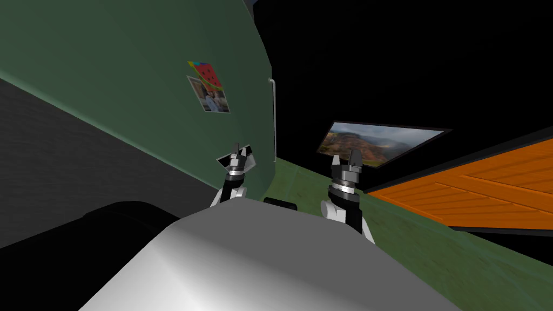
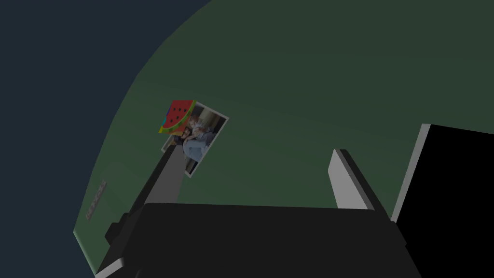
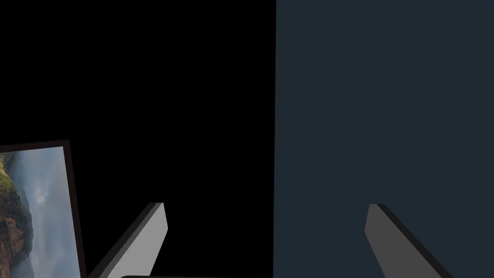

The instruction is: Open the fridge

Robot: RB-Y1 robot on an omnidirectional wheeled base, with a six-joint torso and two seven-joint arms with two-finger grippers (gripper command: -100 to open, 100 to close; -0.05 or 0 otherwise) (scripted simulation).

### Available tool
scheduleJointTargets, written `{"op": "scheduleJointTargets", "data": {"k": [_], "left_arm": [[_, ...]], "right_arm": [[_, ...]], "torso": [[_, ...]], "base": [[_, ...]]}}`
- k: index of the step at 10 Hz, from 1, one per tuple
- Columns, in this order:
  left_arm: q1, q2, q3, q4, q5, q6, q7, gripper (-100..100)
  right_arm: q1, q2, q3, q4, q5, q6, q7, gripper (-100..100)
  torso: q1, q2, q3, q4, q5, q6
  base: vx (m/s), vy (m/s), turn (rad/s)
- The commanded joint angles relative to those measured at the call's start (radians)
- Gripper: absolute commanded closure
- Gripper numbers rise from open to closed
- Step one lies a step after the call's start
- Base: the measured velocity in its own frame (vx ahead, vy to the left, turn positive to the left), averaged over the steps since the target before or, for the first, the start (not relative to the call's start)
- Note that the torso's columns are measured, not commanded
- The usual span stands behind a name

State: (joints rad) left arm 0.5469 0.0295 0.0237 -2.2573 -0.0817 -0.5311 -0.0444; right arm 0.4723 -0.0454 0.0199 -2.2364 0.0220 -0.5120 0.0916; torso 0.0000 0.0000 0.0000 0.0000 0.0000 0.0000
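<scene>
Just right of the left gripper, the thin pale handle runs upright along the edge of the dark green fridge door. That puts it nearer the left than the right gripper. Both grippers spread wide, holding nothing.

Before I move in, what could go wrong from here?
The open left gripper faces the green door, not the thin handle at its edge; closing here may grab nothing. Pushing forward might knock the watermelon magnet or photo. The open right gripper hangs beside the handle edge, perhaps in the door's swing.
</scene>
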Motion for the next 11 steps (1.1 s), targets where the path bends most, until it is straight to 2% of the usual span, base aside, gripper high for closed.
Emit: {"op": "scheduleJointTargets", "data": {"k": [1,9,10,11], "left_arm": [[0.0,0.0,0.0,0.0,0.0,0.0,0.0,0],[0.0,0.0,0.0,0.0,0.0,0.0,0.0,0],[-0.022,0.043,-0.002,0.031,0.001,0.002,-0.002,-100],[-0.037,0.06,-0.003,0.051,0.002,0.003,-0.003,-100]], "right_arm": [[0.0,0.0,0.0,0.0,0.0,0.0,0.0,0],[0.0,0.0,0.0,0.0,0.0,0.0,0.0,0],[0.0,0.0,0.0,0.0,0.0,0.0,0.0,0],[0.0,0.0,0.0,0.0,0.0,0.0,0.0,0]], "torso": [[0.0,0.04,-0.082,0.041,0.0,0.0],[0.0,0.618,-1.234,0.617,0.0,0.0],[0.0,0.691,-1.382,0.691,0.0,0.0],[-0.001,0.724,-1.452,0.724,0.0,0.0]], "base": [[0.0,0.0,0.0],[0.0,0.0,0.0],[0.023,-0.018,0.012],[0.028,-0.039,0.012]]}}
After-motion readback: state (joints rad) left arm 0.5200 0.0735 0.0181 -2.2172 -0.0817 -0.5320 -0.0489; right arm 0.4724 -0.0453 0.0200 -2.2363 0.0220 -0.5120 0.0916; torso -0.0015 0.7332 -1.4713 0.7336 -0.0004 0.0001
